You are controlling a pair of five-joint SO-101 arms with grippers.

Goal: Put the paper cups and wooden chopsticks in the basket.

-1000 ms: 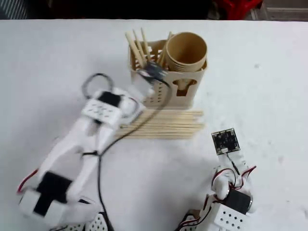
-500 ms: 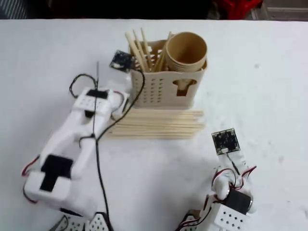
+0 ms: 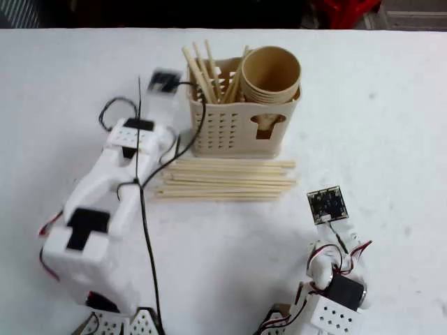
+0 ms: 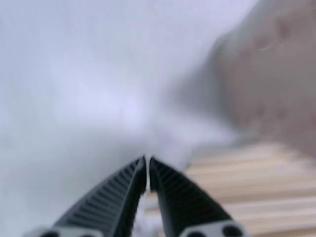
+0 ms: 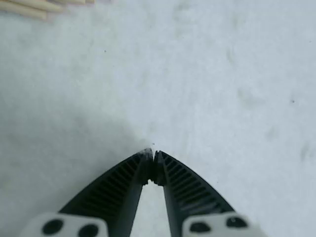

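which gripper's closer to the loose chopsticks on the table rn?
Left. The left gripper sits at the edge of the chopstick pile, next to the basket. The right gripper is over bare table, the pile's ends farther off.

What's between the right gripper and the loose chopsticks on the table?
Nothing: in the right wrist view, only bare table lies between the shut right gripper and the chopsticks.
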